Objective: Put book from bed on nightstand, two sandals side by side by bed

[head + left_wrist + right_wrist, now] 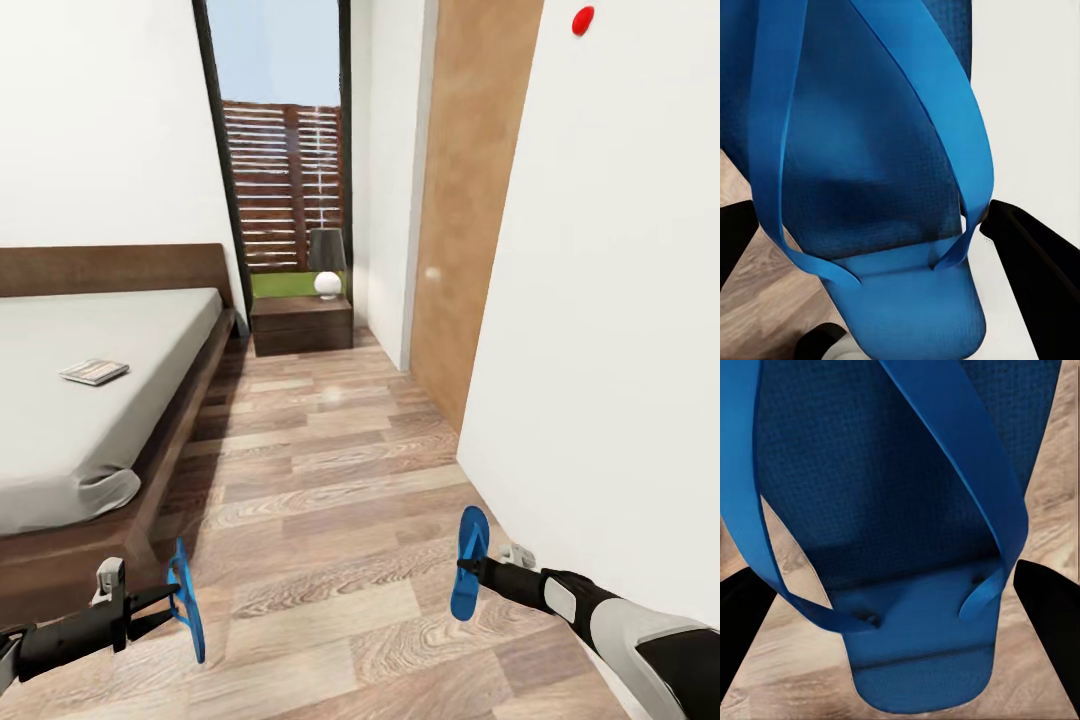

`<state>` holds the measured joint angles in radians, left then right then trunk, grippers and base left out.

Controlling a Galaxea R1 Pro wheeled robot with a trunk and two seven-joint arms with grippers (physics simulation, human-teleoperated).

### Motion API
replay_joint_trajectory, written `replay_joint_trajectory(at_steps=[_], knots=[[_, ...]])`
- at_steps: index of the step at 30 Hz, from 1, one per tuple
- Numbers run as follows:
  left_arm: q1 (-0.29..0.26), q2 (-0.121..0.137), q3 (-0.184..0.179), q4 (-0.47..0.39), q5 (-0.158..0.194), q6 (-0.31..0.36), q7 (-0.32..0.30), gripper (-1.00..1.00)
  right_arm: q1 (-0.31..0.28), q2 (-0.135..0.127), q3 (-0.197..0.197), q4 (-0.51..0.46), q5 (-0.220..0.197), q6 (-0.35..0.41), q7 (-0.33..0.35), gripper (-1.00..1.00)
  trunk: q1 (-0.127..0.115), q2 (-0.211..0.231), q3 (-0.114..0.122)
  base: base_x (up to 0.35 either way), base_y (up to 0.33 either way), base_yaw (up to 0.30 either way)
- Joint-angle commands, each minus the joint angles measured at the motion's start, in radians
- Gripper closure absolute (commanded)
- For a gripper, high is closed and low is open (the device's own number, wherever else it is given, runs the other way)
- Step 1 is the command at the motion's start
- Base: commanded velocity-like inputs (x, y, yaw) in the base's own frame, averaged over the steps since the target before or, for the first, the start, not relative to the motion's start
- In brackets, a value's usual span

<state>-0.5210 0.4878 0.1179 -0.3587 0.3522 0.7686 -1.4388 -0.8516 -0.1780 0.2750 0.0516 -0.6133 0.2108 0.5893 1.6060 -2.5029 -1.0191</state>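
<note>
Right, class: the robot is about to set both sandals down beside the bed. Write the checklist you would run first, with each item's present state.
1. Left hand holds a sandal: ok, held off the floor.
2. Right hand holds the other sandal: ok.
3. Bare floor beside the bed for both: ok.
4. Sandals side by side: not ok, held far apart, on edge.
5. Grip firmness: cannot tell.
6. Book off the bed: not ok, lying on the mattress; nightstand waits.
</note>
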Motion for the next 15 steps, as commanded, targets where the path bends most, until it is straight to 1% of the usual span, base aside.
replay_joint_trajectory(at_steps=[1,7,15], knots=[[-0.001,0.000,0.002,0.000,0.001,0.011,-0.003,1.00,-0.001,0.000,0.004,0.002,-0.013,0.005,0.006,1.00,0.000,0.000,-0.001,0.290,-0.107,0.022],[-0.001,0.000,0.002,0.000,0.001,0.011,-0.003,1.00,-0.001,0.000,0.004,0.002,-0.013,0.005,0.006,1.00,0.000,0.000,-0.001,0.290,-0.118,0.089],[-0.001,0.000,0.002,0.000,0.001,0.011,-0.003,1.00,-0.001,0.000,0.004,0.002,-0.013,0.005,0.006,1.00,0.000,0.000,-0.001,0.290,-0.137,0.146]])
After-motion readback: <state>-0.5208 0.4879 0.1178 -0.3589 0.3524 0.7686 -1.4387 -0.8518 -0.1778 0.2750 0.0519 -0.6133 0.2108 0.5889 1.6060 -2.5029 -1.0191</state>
